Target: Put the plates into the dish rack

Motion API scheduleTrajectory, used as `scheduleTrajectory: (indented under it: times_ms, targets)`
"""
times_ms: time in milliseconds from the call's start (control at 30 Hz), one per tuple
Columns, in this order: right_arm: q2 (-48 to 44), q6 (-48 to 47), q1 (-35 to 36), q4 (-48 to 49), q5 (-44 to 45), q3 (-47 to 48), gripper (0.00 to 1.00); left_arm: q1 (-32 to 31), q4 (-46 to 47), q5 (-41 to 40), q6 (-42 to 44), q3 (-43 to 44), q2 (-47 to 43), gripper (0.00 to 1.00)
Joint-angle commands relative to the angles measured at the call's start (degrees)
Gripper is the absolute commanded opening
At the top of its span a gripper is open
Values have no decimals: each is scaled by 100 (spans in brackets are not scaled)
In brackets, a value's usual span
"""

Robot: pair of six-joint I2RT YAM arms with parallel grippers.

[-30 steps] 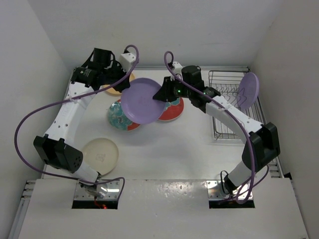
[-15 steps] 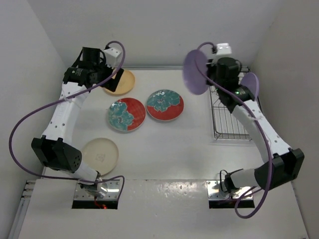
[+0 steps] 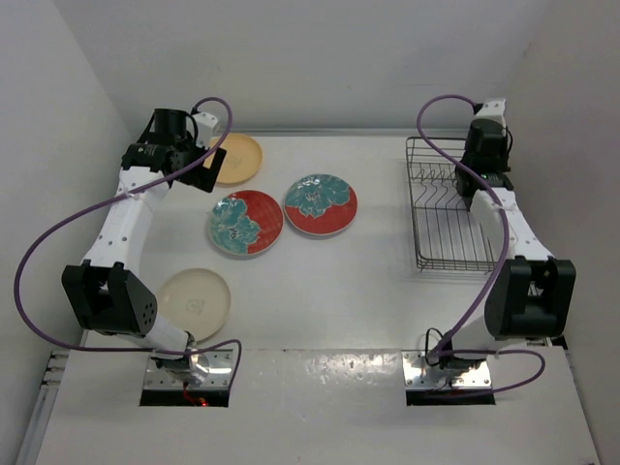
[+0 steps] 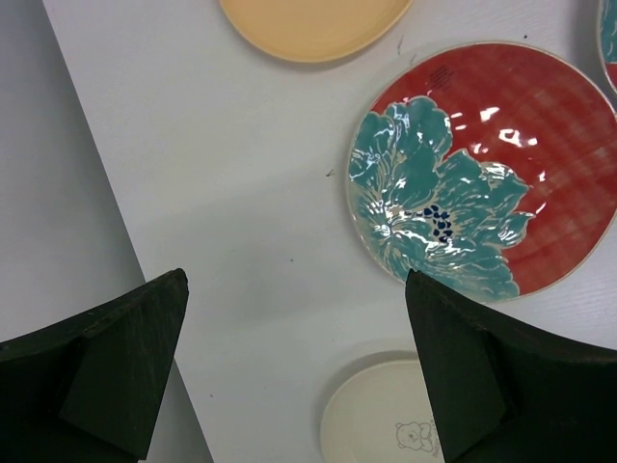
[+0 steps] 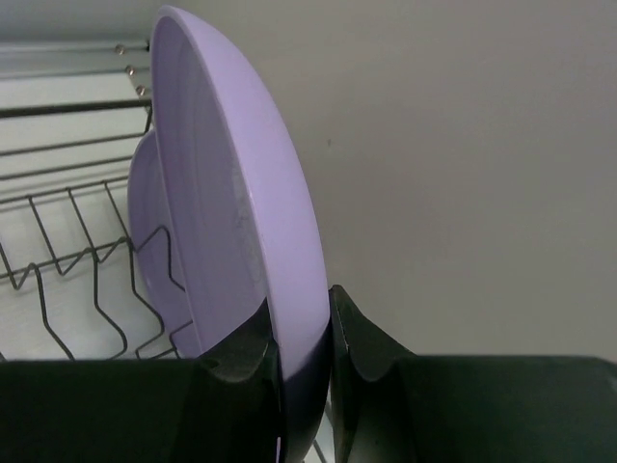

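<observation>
1. Table [image 3: 320, 300]: the white top is being used as the resting surface for four flat plates and the rack.
2. Dish rack [image 3: 418, 262]: the silver wire basket is being kept at the table's right side, close to the right wall [image 3: 552, 116]. Its upright dividers are being shown in the right wrist view.
3. Lavender plate [image 5: 231, 193]: it is being held upright on edge at the rack, with the wall just beside it. Whether it is seated between dividers cannot be told. It is being hidden by the right arm in the top view.
4. Left red flowered plate [image 3: 245, 223] and right red flowered plate [image 3: 321, 204]: both are lying flat mid-table, just beside each other.
5. Yellow-orange plate [image 3: 237, 158]: it is lying flat at the far left. Cream plate [image 3: 197, 296]: it is lying flat at the near left.
6. Right gripper [image 5: 304, 318]: the jaws are being kept nearly together, pinched on the lavender plate's lower rim.
7. Left gripper [image 4: 294, 289]: the jaws are being held fully apart with nothing between them, above bare table near the yellow-orange plate and the left red flowered plate.
</observation>
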Motion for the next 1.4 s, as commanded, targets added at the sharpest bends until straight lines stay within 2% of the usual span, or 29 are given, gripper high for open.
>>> scheduleTrajectory:
  times_ms: [0, 100, 367, 467, 633, 667, 767, 900, 1000, 1100, 1200, 1233, 1300, 1367]
  targets:
    - [175, -54, -65, 527, -51, 133, 0, 85, 181, 80, -24, 13, -243, 100]
    - [369, 17, -73, 533, -87, 221, 0, 138, 181, 80, -24, 13, -190, 100]
    - [659, 60, -73, 780, -342, -297, 0, 295, 181, 133, 29, 13, -137, 100]
    - [694, 201, -91, 640, -709, -481, 0, 358, 181, 185, 99, -57, -137, 100]
    - [782, 482, -126, 578, -1062, -693, 1, 699, -100, 466, 887, -741, -137, 100]
    - [800, 613, -187, 387, -1106, -649, 16, 770, -101, 467, 1003, -899, -137, 100]
    - [809, 869, -310, -43, -1317, -439, 48, 1112, -407, 546, 1504, -1453, -137, 100]
    - [739, 1009, -346, -502, -1178, -113, 68, 1745, -470, 617, 2102, -2183, -208, 100]
    - [642, 1298, -328, -871, -1220, 133, 79, 2185, -470, 668, 2182, -2369, 37, 100]
    - [432, 1484, -328, -1231, -1369, 378, 83, 2387, -470, 1116, 1972, -1992, 468, 100]
    - [230, 1599, -267, -1512, -1589, 633, 83, 2441, -364, 1766, 1455, -1053, 1046, 100]
    - [177, 1642, -249, -1557, -1625, 712, 85, 2380, -286, 2029, 1278, -459, 1232, 100]
    - [18, 1660, -214, -1715, -1809, 862, 85, 2143, -232, 2111, 786, 221, 1871, 100]
    - [-219, 1713, -179, -1803, -2063, 898, 86, 1914, -180, 2015, 513, 1249, 2339, 100]
